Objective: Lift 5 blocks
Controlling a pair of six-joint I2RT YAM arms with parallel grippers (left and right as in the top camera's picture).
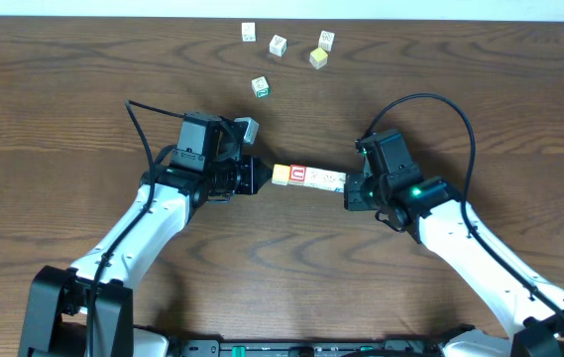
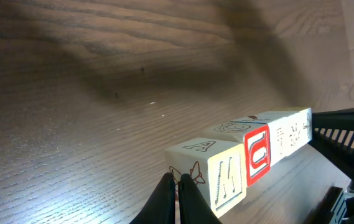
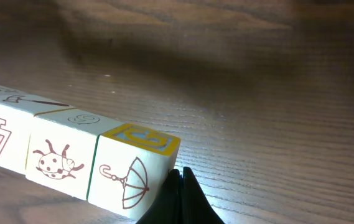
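The blocks form one straight row between my two grippers in the overhead view: a yellow-orange one [image 1: 280, 175], a red-bordered one [image 1: 298, 176], then whitish ones [image 1: 327, 179]. My left gripper [image 1: 265, 178] is shut, its tip pressed against the row's left end. The left wrist view shows that gripper [image 2: 178, 186] against the block with an M face [image 2: 226, 177]. My right gripper [image 1: 349, 188] is shut too and presses the other end. In the right wrist view that gripper [image 3: 181, 180] touches the umbrella block [image 3: 130, 177]. The row is held up off the table between them.
Several loose cubes lie at the far side of the table: whitish ones [image 1: 249, 32] [image 1: 278, 45] [image 1: 326, 40], a pale yellow one [image 1: 318, 59] and a green-bordered one [image 1: 260, 87]. Both arms' cables arc over the dark wooden table [image 1: 63, 119].
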